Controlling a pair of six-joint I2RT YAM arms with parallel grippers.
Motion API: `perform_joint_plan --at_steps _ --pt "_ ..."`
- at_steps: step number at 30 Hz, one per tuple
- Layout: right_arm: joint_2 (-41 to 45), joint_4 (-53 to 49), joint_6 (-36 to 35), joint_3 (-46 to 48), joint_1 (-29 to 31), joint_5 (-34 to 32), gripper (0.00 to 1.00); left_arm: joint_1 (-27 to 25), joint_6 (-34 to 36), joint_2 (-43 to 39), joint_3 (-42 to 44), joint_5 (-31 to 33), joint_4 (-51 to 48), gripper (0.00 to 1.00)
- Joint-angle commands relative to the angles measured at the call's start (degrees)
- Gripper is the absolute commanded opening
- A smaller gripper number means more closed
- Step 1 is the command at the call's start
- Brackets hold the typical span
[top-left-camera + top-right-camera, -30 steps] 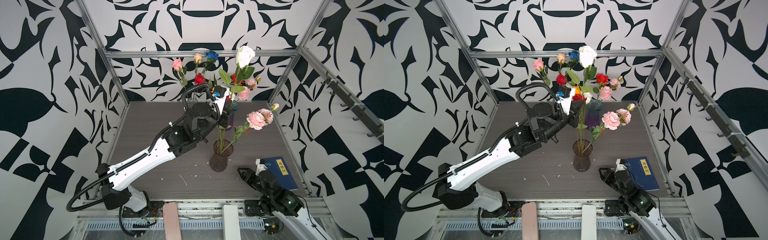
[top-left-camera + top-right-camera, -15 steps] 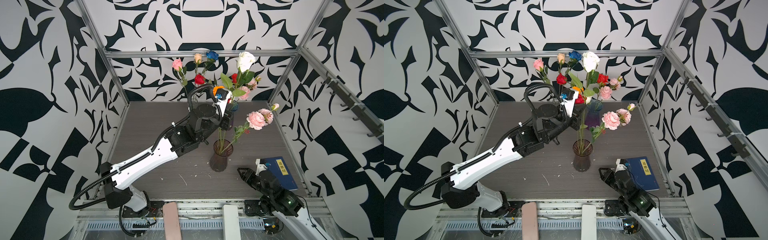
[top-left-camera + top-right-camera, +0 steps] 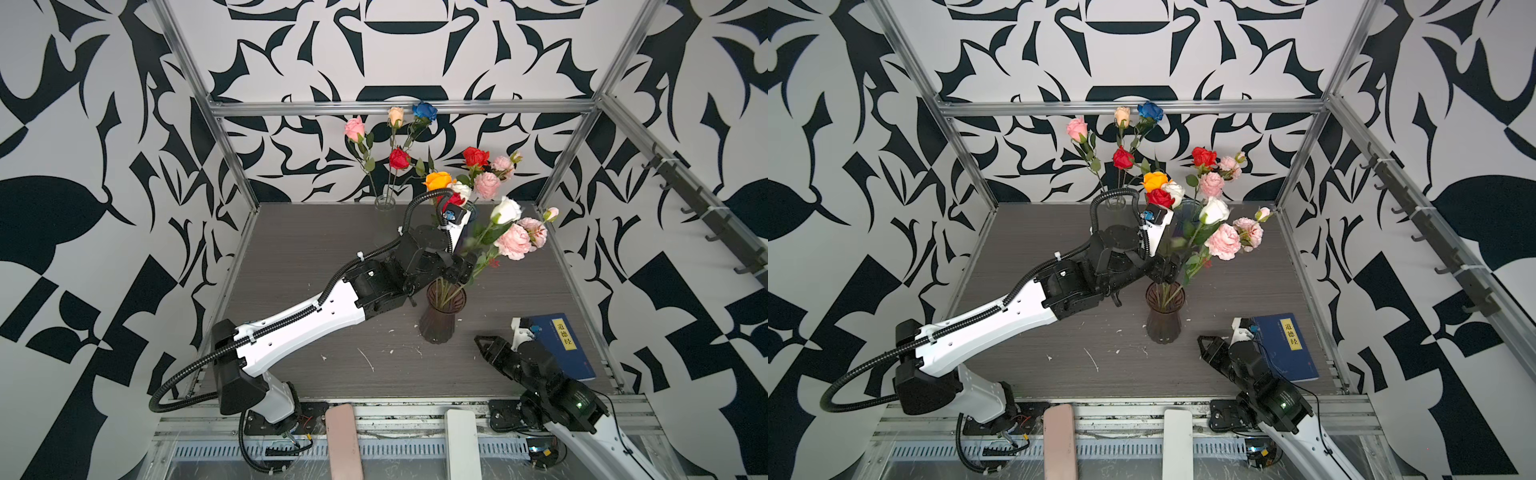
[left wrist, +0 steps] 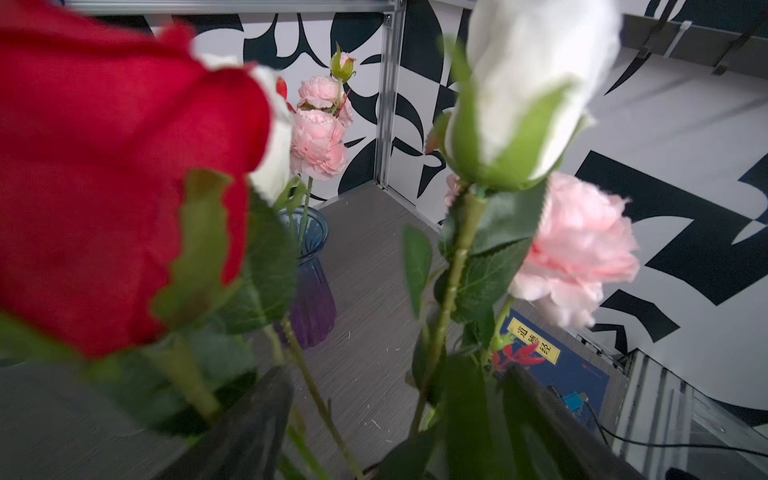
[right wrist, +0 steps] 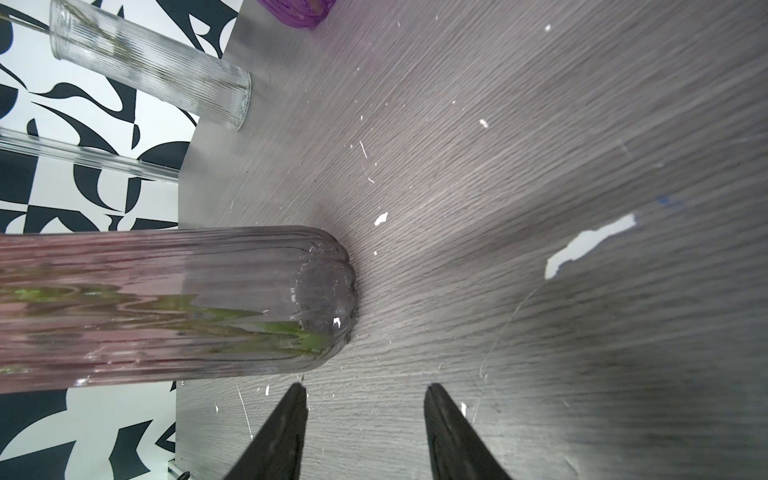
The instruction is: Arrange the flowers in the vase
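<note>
You have 3 vases: the clear vase (image 3: 384,203) holds 4 roses (image 3: 399,159). The left gripper (image 3: 463,268), jaws spread and gripping nothing, flanks the stem above the dark vase (image 3: 440,320), which holds red, orange and white roses (image 3: 506,210) and 1 pink carnation spray (image 3: 513,242). The blue vase (image 4: 309,266) stands behind. The right gripper (image 5: 365,390) sits half-open, empty.

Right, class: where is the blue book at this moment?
In both top views the blue book lies flat at the front right of the table, beside the right end effector and right of the dark vase.

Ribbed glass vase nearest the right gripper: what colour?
Translucent smoky mauve-brown vase; clearest in right wrist view.
</note>
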State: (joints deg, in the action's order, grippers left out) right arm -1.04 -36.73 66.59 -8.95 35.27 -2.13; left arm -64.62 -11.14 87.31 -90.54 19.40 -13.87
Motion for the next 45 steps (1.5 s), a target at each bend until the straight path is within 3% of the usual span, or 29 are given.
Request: perform_joint_plan --at_steps 1,4,6,13,17,19,21,24,28,30,36,39,42,43,45 --pt "0.4 -1.0 -0.4 -0.1 -0.2 -1.2 0.50 -0.2 -0.2 -5.7 1.1 1.5 0.6 0.84" --pt "0.3 -1.1 -0.2 -0.2 -0.2 -1.3 0.50 -0.1 1.0 -11.2 5.8 2.2 3.1 0.84" --pt "0.3 -1.1 -0.1 -0.1 -0.2 -1.3 0.50 -0.1 2.3 -16.4 10.6 2.4 4.9 1.00" --pt "-3.5 3.1 -3.0 -1.7 -0.3 -4.6 0.50 3.0 -0.5 -31.3 31.5 13.6 5.9 1.00" --pt "-11.2 10.5 -12.6 -6.7 -0.3 -15.3 0.61 10.3 -3.9 -37.9 42.8 14.6 3.1 0.99" --pt "-16.4 14.2 -19.7 -9.7 -0.4 -20.9 0.62 12.9 -3.7 -41.2 49.3 18.9 5.9 0.99" --pt "-22.0 18.4 -28.5 -12.3 -0.5 -26.3 0.66 14.9 1.4 -44.7 56.3 21.3 13.6 1.00" --pt "-28.6 28.5 -47.6 -13.8 -0.5 -33.4 0.71 19.5 8.7 -47.8 64.0 25.2 22.7 1.00" --pt "-36.4 52.3 -71.4 -6.8 -1.0 -41.0 0.89 30.3 12.8 -43.0 70.1 26.8 32.8 0.99" --pt "-41.9 65.6 -77.6 -2.5 -3.4 -40.4 0.94 33.2 11.2 -38.8 72.3 27.6 38.4 0.99" --pt "-63.1 88.3 -72.0 1.4 -18.6 -20.6 0.99 37.4 17.1 -21.6 76.7 31.3 62.7 0.99" --pt "-79.2 105.4 -73.2 0.9 -21.2 -18.1 0.99 39.6 19.0 -9.1 78.1 32.7 78.6 0.99" --pt "-92.2 114.9 -73.0 -0.7 -22.2 -17.2 1.00 39.7 22.8 -0.3 76.8 33.6 88.7 1.00" --pt "-94.1 118.4 -74.2 -0.9 -22.0 -18.5 1.00 39.9 23.6 0.8 76.3 32.5 88.9 1.00" --pt "-90.3 110.4 -72.4 -2.1 -22.9 -16.4 1.00 42.1 21.8 3.9 76.0 30.2 90.5 1.00"
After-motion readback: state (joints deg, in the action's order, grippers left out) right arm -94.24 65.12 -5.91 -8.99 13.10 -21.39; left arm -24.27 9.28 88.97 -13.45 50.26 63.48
